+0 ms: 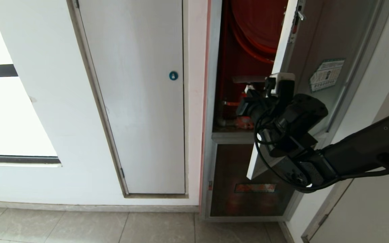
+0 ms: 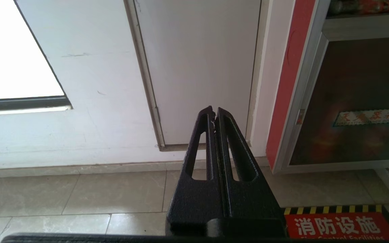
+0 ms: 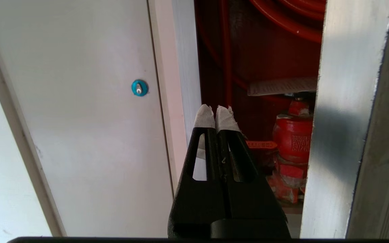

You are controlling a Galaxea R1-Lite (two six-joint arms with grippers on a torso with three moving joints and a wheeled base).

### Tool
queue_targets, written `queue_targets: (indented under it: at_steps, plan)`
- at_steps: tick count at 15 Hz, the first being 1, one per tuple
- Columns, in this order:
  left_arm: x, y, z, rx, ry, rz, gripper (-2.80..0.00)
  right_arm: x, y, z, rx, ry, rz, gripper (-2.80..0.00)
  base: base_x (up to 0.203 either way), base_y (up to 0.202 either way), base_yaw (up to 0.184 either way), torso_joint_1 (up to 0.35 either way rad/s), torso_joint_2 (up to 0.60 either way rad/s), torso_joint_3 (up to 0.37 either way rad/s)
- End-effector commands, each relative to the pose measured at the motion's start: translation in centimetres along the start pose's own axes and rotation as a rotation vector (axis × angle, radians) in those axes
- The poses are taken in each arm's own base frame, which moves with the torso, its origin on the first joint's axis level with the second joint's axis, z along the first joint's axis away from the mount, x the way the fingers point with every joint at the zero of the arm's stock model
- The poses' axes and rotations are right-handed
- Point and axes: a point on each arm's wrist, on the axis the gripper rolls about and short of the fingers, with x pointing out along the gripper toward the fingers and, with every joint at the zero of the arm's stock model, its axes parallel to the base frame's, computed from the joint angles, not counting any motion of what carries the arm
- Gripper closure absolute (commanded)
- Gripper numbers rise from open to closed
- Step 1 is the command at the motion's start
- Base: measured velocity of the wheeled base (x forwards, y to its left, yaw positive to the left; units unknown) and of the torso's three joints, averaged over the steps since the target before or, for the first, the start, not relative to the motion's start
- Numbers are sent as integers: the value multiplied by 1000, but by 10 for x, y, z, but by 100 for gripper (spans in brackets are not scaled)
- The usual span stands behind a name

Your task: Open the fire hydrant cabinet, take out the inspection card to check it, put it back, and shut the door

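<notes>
- The fire hydrant cabinet [image 1: 226, 67] stands ajar, its red inside, hose reel [image 1: 252, 30] and red valve [image 3: 292, 138] showing through the gap.
- The door [image 1: 319, 50] is swung partway out from the cabinet, hinged on the side away from the white panel door [image 1: 137, 94]; its pale free edge crosses in front of the opening, and the green-bordered sticker [image 1: 327, 75] sits on the glass.
- The inspection card [image 3: 282, 87] lies inside the cabinet, a thin white sheet roughly level, just above the valve and partly hidden behind the door's edge.
- The right gripper [image 3: 215, 113] is in front of the cabinet opening, between the cabinet's frame and the door's free edge; its white-taped fingertips [image 3: 204, 116] are pressed together and hold nothing.
- The left gripper [image 2: 213, 113] hangs low, away from the cabinet, pointing at the foot of the white panel door, fingers together and empty.
- Below the cabinet's open part sits a lower glass panel [image 1: 248, 179] with a red label [image 1: 255, 188].
</notes>
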Motion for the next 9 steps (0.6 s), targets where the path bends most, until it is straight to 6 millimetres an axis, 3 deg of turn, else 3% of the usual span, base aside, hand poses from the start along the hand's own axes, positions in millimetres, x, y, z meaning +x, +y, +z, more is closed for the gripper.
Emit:
queue_targets:
  at_steps: [1,9]
  plan:
    - [1,0,-3,0,13,0,0,5,-5,0,-3,-13,-17,0,0,0,0,0,0,0]
    - [1,0,-3,0,13,0,0,16,-23,-4,-25,-10,-62,0,0,0,0,0,0,0]
